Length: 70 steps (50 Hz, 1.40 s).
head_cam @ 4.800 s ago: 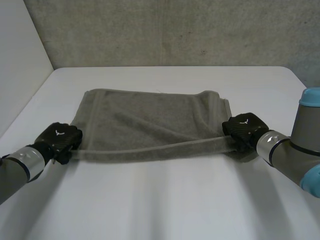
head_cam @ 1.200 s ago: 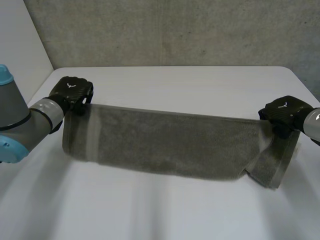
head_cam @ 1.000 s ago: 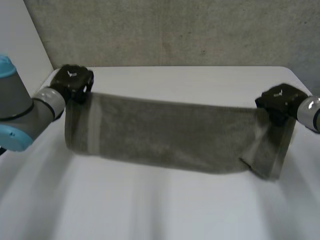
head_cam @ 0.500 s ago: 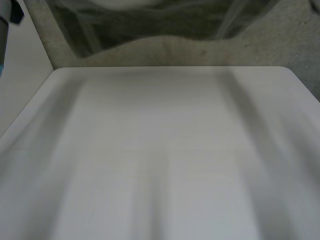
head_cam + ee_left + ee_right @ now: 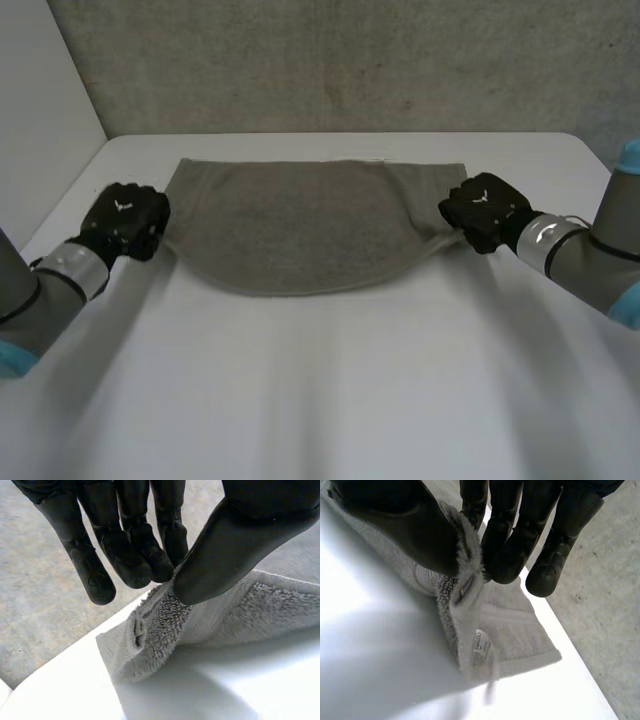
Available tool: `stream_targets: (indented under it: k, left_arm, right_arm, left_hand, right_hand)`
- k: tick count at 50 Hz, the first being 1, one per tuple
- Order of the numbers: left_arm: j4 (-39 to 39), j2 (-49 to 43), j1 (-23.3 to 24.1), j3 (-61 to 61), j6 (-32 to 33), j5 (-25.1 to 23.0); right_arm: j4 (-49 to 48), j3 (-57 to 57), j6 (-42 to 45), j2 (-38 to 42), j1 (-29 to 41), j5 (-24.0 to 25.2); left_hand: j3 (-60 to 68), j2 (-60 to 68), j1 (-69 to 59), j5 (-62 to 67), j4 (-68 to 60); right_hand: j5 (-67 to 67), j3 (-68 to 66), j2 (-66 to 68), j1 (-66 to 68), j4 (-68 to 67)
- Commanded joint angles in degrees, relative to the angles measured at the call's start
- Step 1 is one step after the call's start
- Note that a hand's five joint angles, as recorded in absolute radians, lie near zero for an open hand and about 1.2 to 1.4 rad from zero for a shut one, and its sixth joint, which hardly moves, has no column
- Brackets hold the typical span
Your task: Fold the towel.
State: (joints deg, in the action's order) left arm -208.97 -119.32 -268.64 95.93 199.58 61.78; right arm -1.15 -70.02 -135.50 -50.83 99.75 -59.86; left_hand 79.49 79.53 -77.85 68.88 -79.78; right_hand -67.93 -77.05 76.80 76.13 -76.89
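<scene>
White table (image 5: 330,400) before a grey concrete wall (image 5: 350,60).

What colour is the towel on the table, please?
The towel is plain grey, with no pattern; the head view shows it best.

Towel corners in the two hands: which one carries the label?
The towel corner pinched by the right hand: a small label shows just past its thumb. The left hand pinches plain looped cloth.
</scene>
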Motion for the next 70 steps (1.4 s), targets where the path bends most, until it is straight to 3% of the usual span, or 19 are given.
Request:
stream_targets:
  k: [1,14,22,29,33,38,41,46,49,51,54,57,70]
  left_arm:
    - [1.28,5.84,-2.93,3.64,2.74,-0.61]
    - [8.14,21.06,-7.86,9.54,1.51,-2.37]
    - [11.83,32.40,-10.94,14.46,-3.41,-4.04]
    - [15.78,40.30,-14.45,17.53,-8.15,-6.75]
    - [17.28,41.01,-14.72,18.15,-8.33,-8.78]
    - [17.11,40.66,-14.81,18.24,-8.16,-9.57]
    - [16.93,39.34,-14.72,17.45,-8.07,-9.49]
    - [13.85,29.68,-12.79,13.05,-7.89,-8.69]
    - [12.62,22.82,-9.18,8.92,-7.81,-7.82]
    - [12.54,15.13,-6.30,3.59,-6.67,-4.58]
    - [12.89,11.48,-5.31,0.57,-5.43,-2.63]
    - [13.41,2.28,-1.20,-8.19,0.09,3.33]
    - [14.30,-13.73,4.61,-26.65,2.48,11.25]
  right_arm:
    - [0.71,-4.42,-0.47,-6.82,-1.57,-1.23]
    - [12.82,-13.11,-0.73,-22.45,-6.22,0.09]
    - [21.08,-16.11,0.06,-29.40,-10.62,1.50]
    - [29.80,-16.20,2.17,-31.96,-14.05,2.03]
    - [36.99,-15.58,7.69,-31.96,-15.02,1.94]
    - [39.21,-14.09,11.92,-31.26,-15.46,1.94]
    - [38.77,-12.25,12.45,-28.90,-15.29,2.02]
    - [37.28,-7.08,12.28,-21.61,-14.85,2.29]
    - [36.75,-3.04,12.10,-17.39,-14.15,1.76]
    - [36.31,-0.75,11.84,-14.85,-13.01,1.59]
    - [35.17,4.69,10.88,-9.58,-9.59,0.71]
    - [34.29,10.84,9.21,-4.48,-7.21,-1.91]
    - [31.30,34.34,5.86,14.01,-1.49,-8.08]
  left_hand:
    - [0.51,0.47,-2.15,1.12,-0.22]
    - [0.51,0.47,-2.15,1.12,-0.22]
    - [0.51,0.47,-2.15,1.12,-0.22]
    - [0.51,0.47,-2.15,1.12,-0.22]
    - [0.51,0.47,-2.15,1.12,-0.22]
    - [0.51,0.47,-2.15,1.12,-0.22]
    - [0.51,0.47,-2.15,1.12,-0.22]
    - [0.51,0.47,-2.15,1.12,-0.22]
    - [0.51,0.47,-2.15,1.12,-0.22]
    - [0.51,0.47,-2.15,1.12,-0.22]
    - [0.51,0.47,-2.15,1.12,-0.22]
    - [0.51,0.47,-2.15,1.12,-0.22]
    - [0.51,0.47,-2.15,1.12,-0.22]
  right_hand:
    - [-2.07,-2.95,3.20,3.87,-3.11]
    - [-2.07,-2.95,3.20,3.87,-3.11]
    - [-2.07,-2.95,3.20,3.87,-3.11]
    - [-2.07,-2.95,3.20,3.87,-3.11]
    - [-2.07,-2.95,3.20,3.87,-3.11]
    - [-2.07,-2.95,3.20,3.87,-3.11]
    - [-2.07,-2.95,3.20,3.87,-3.11]
    - [-2.07,-2.95,3.20,3.87,-3.11]
    - [-2.07,-2.95,3.20,3.87,-3.11]
    - [-2.07,-2.95,3.20,3.87,-3.11]
    - [-2.07,-2.95,3.20,3.87,-3.11]
    - [-2.07,-2.95,3.20,3.87,-3.11]
    - [-2.07,-2.95,3.20,3.87,-3.11]
